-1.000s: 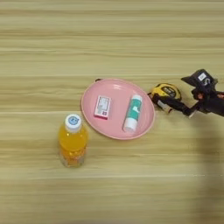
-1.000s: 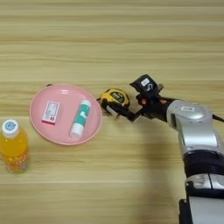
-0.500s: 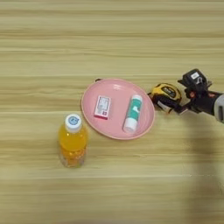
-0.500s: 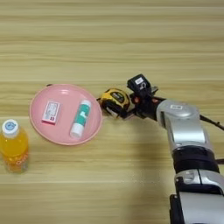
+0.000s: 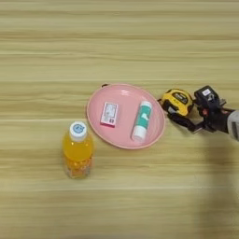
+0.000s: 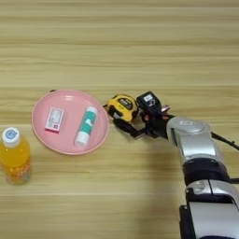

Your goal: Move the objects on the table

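Left eye: on the counter [image 5: 56,42], the pink plate [image 5: 122,96] carries the white tube [image 5: 141,120] and a small card [image 5: 109,114]; the orange-drink bottle [image 5: 78,150] stands just off its lower-left rim. Right eye: my fingers [image 6: 132,117] bracket the tape measure [image 6: 122,105] just right of the plate; whether they grip, I cannot tell.

Right arm [image 6: 200,158]: forearm was clad in smooth silver-grey shells, built as rounded segments stacked along its length, with dark seams between them. A thin black cable [image 6: 225,141] ran off the upper segment toward the picture's right edge. Wrist section was black and blocky, carrying a small white label. Right gripper [image 6: 135,122]: matte black throughout, with two slender black fingers [image 6: 125,127].
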